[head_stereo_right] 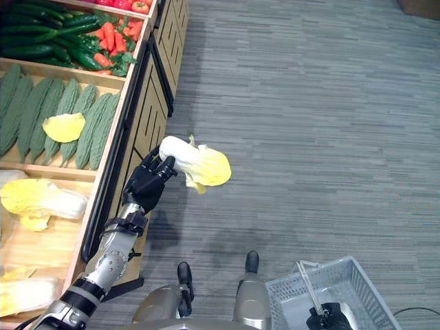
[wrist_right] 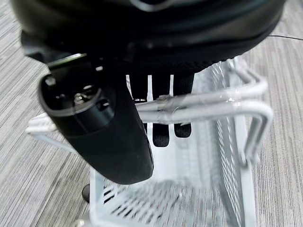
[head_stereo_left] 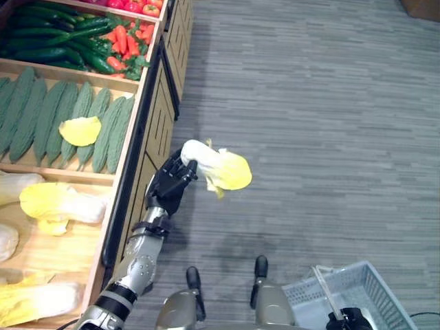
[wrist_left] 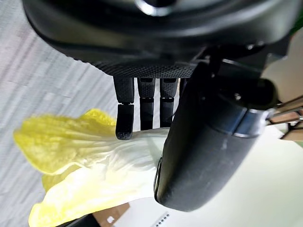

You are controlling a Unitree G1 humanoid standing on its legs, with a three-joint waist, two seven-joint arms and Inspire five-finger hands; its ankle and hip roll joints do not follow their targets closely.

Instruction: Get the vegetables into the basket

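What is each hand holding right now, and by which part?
The left hand grips a napa cabbage by its white stem end, leafy end free. The right hand holds the basket by its metal handle.

Light wooden display stand (head_stereo_left: 58, 256): located beside the left hand (head_stereo_left: 172, 184), on its thumb-opposite, outer side. The top is split into shallow compartments by raised wooden dividers (head_stereo_left: 65, 175). A black edge strip (head_stereo_left: 134, 158) runs along the stand rim nearest the hand. Below the strip, slatted wooden side panels (head_stereo_left: 163, 113) face the hand. Grey striped carpet floor (head_stereo_left: 309, 103): lies beneath the hand and extends well beyond it. Brown object (head_stereo_left: 423, 7): far corner of the floor, well apart from the hand; type cannot be told
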